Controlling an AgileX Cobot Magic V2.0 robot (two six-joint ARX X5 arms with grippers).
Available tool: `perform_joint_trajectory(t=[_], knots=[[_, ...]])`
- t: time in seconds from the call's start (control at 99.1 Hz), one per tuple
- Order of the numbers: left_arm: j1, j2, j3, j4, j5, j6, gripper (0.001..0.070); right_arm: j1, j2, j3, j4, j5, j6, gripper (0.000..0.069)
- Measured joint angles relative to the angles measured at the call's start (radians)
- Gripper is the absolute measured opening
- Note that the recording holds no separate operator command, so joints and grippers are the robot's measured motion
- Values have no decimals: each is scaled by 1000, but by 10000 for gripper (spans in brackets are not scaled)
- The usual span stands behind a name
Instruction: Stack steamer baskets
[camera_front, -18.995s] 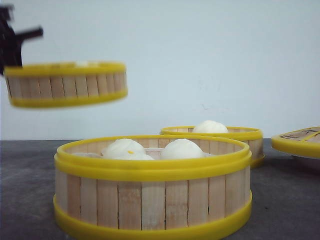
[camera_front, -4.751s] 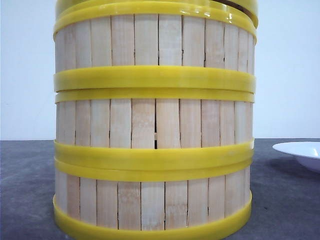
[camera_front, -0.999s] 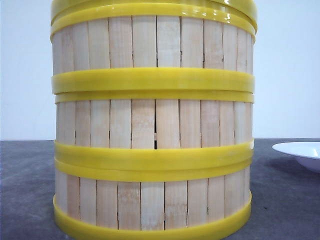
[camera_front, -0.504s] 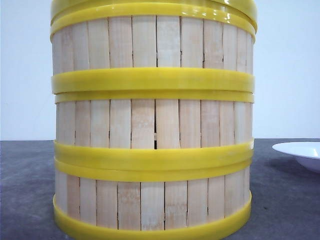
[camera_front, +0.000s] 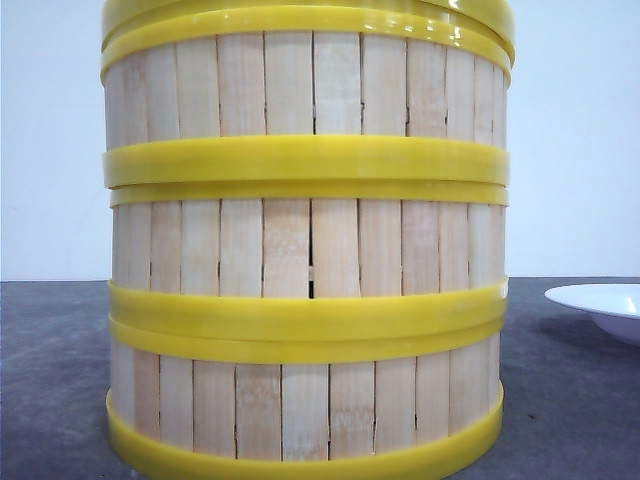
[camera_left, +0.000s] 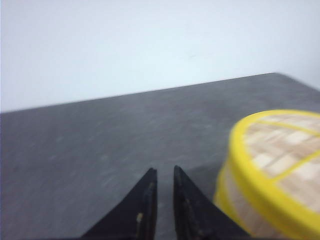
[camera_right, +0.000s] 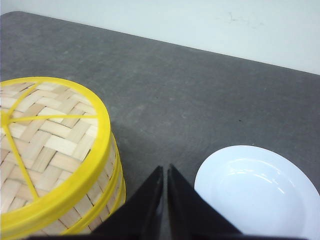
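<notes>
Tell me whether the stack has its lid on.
On. The woven lid caps the stack of baskets; both wrist views show it covering the top.

A bare test setup, more lab or robot workbench than kitchen: a plain dark grey table (camera_right: 210, 90) runs up to a blank white wall (camera_left: 150, 40), with no cupboards, stove or other furnishings in sight. The only kitchenware is staged on the tabletop, a stack of baskets (camera_front: 305, 250) under a woven lid (camera_right: 45, 135) and a white plate (camera_right: 255, 190) beside it
</notes>
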Motion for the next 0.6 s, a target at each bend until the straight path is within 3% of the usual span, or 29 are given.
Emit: perform_joint_trajectory(t=[0.272, 0.424, 0.595], knots=[[198, -80, -298, 198, -5, -46, 34, 0, 0, 0, 0, 0, 0, 10], [235, -182, -484, 324, -50, -54, 34, 0, 0, 0, 0, 0, 0, 10], [250, -283, -600, 328, -131, -56, 34, 0, 0, 0, 0, 0, 0, 10]])
